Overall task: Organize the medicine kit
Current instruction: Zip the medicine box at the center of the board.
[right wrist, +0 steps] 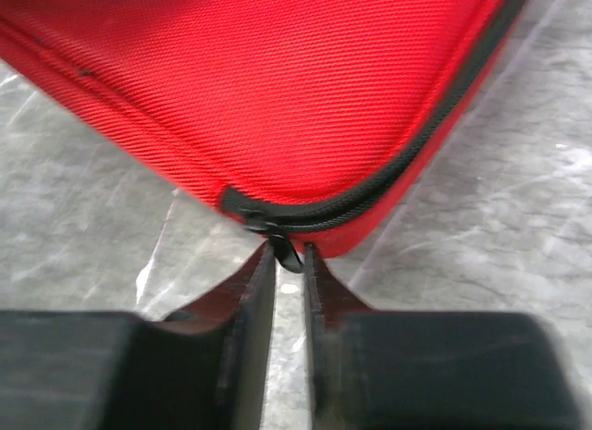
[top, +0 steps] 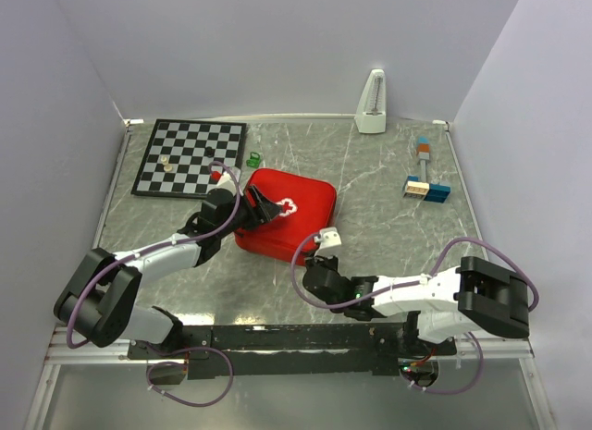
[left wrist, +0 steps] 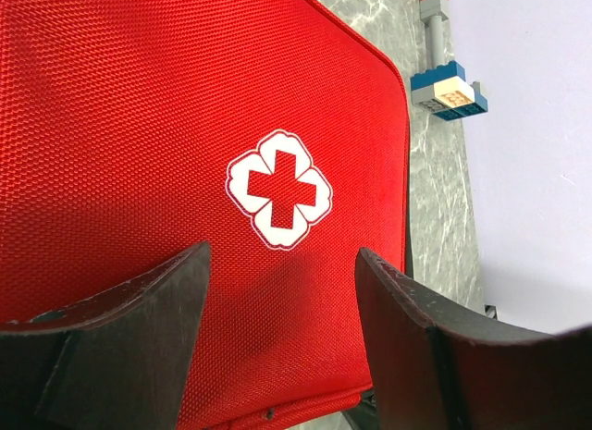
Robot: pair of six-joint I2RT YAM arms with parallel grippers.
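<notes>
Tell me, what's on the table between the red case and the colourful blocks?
Nothing. In the top view, only bare marble table lies between the medicine kit and the blocks.

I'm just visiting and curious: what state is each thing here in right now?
Red fabric medicine kit with white cross: lid down, flat on table.
Black zipper pull: at kit's corner, between right gripper's fingers.
Left gripper: open, above lid.
Right gripper: shut on zipper pull.
White metronome: upright.
</notes>
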